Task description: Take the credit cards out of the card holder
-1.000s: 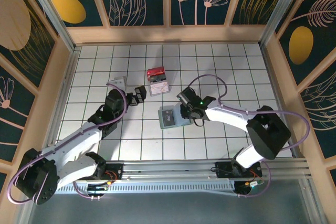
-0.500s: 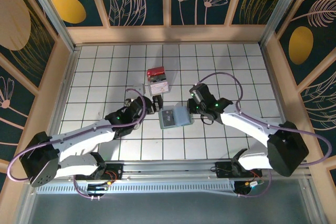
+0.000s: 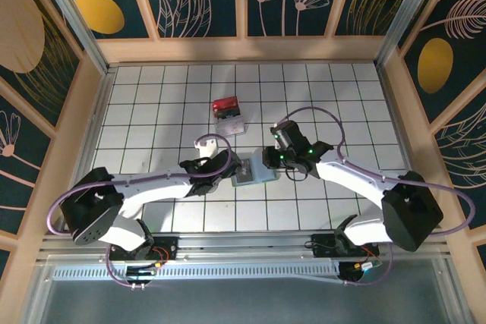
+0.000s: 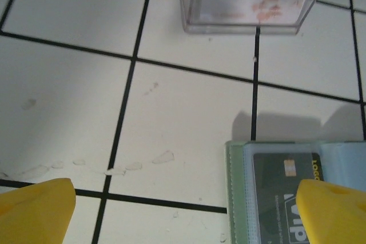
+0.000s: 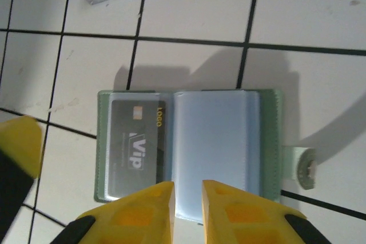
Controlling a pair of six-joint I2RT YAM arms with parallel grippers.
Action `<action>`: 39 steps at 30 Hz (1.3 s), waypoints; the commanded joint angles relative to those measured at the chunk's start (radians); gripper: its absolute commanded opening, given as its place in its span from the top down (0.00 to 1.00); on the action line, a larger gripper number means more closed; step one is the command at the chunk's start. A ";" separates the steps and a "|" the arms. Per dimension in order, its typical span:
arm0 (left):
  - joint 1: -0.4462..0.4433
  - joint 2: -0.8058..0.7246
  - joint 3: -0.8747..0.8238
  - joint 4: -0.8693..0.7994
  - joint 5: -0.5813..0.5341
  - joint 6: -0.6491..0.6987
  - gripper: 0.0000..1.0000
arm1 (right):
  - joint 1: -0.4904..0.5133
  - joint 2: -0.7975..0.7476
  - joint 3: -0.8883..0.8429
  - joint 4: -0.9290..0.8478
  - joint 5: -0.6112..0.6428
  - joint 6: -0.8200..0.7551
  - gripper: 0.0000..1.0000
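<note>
From above, the left hand [image 3: 238,168] and the right hand [image 3: 267,163] meet near the middle of the tiled bench [image 3: 152,89]. The card holder [image 3: 250,177] lies flat between them, partly covered by both. How wide either hand stands cannot be read from this height. A red-topped block [image 3: 227,114] sits a little farther back, apart from the holder.

In the left wrist view the left hand is spread wide, one yellow fingertip [image 4: 35,210] at the lower left corner and the other at the lower right. It holds nothing. The right-hand tip is over the holder's middle, though whether it touches is unclear. The holder's pale green edge and a dark card [image 4: 283,198] with a gold chip show at the lower right, and the block's clear base is at the top.

In the right wrist view the right hand's two yellow fingers [image 5: 134,212] are drawn close with only a narrow slit between them. They sit over the middle of the holder's near edge, and I cannot tell whether they pinch it. The holder lies open and flat. Its left leaf carries the dark card marked "Vip", its right leaf is a blue-grey pocket, and a snap tab [image 5: 306,167] sticks out on the right.
</note>
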 commanded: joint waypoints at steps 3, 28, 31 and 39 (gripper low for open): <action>-0.005 0.056 0.050 -0.068 0.068 -0.028 0.06 | -0.004 0.035 -0.008 0.051 -0.105 0.012 0.83; 0.063 0.150 0.002 0.049 0.254 0.081 0.31 | 0.024 0.163 -0.004 0.129 -0.219 0.110 0.84; 0.071 0.145 -0.012 0.054 0.264 0.083 0.33 | 0.023 0.181 -0.005 0.145 -0.230 0.115 0.81; 0.072 0.175 -0.036 0.103 0.318 0.088 0.33 | 0.024 0.253 0.018 0.159 -0.238 0.117 0.78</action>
